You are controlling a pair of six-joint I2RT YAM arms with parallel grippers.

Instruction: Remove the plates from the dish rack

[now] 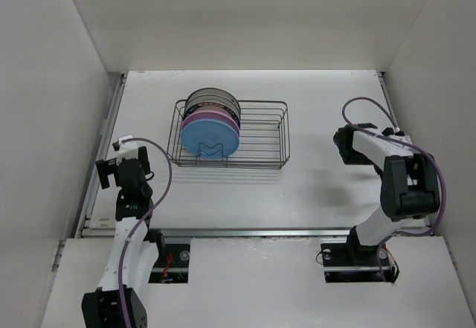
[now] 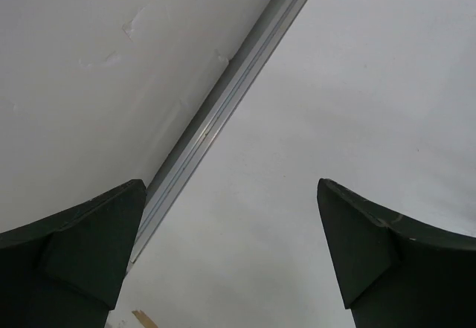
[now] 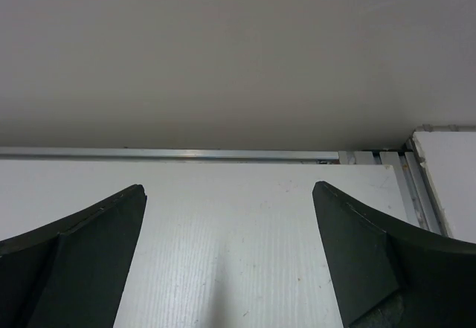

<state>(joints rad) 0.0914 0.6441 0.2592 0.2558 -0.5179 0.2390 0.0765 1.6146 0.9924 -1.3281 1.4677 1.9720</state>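
Left gripper (image 2: 230, 194) and right gripper (image 3: 229, 194) gape empty (far from the dish rack (image 1: 260, 103)), so grab the blue plate (image 1: 212, 136), probably frontmost, by its rim.

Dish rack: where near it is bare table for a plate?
The widest bare patch of table lies between the dish rack and the right arm. Another runs in front of the rack, up to the near rail. The strip toward the left arm is narrow. Inside the rack, the plates crowd its left end; its right half holds none.
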